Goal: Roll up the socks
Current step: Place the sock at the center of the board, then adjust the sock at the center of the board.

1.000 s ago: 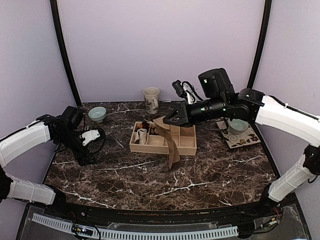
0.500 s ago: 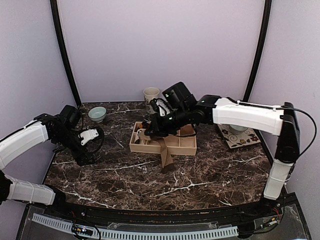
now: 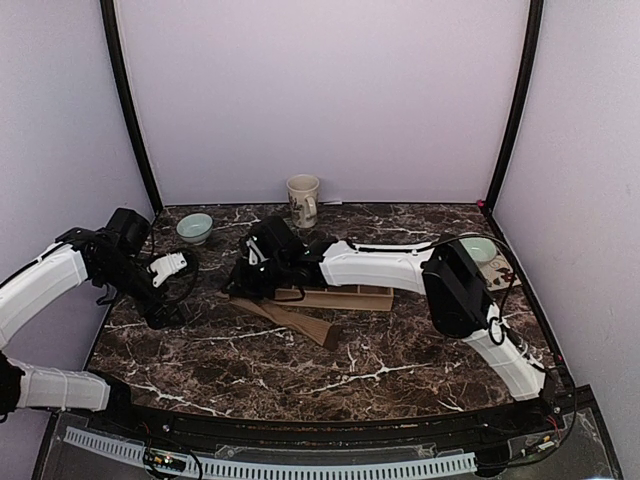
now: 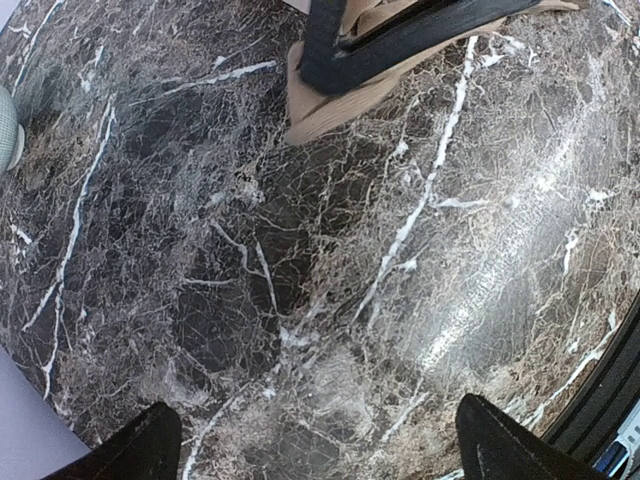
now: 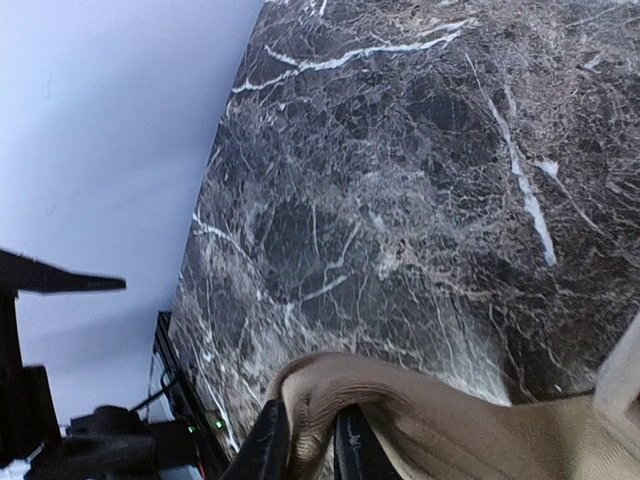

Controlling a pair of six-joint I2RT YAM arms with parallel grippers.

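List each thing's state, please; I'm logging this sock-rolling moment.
Plain tan fabric sock: unrolled, flat on the table, one end being released.
Right gripper: jaws opening on the sock's end.
Left gripper: jaws wide open, empty.
Cream ceramic mug: upright.
Pale green bowl: upright.

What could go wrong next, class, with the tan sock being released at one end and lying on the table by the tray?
1. The right gripper pinches only the rim of one end of the tan sock; so thin a hold may slip.
2. The right arm reaches low across the wooden tray; drawing back, it might nudge it.
3. The open left gripper hovers close by; the two could bump if both go for the sock together.
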